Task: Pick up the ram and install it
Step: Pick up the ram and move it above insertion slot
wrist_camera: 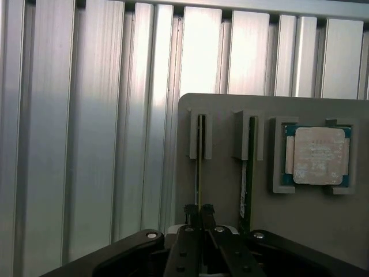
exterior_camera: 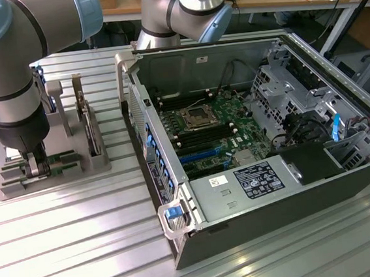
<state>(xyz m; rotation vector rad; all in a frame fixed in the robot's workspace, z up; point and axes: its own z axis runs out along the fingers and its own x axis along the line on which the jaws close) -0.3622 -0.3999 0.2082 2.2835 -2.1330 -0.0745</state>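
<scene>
Because the ram (wrist_camera: 199, 164) stood on edge in a slot of the grey holder (wrist_camera: 222, 184), its thin upper edge was free to pinch, and the gripper (wrist_camera: 199, 210) was closed on it from above, a finger on each face. A second stick (wrist_camera: 247, 173) sat in the neighbouring slot beside a processor chip (wrist_camera: 319, 156) in its recess, while the open computer case (exterior_camera: 237, 140) lay apart on the worktop (exterior_camera: 65, 255), towards the exterior view's right
</scene>
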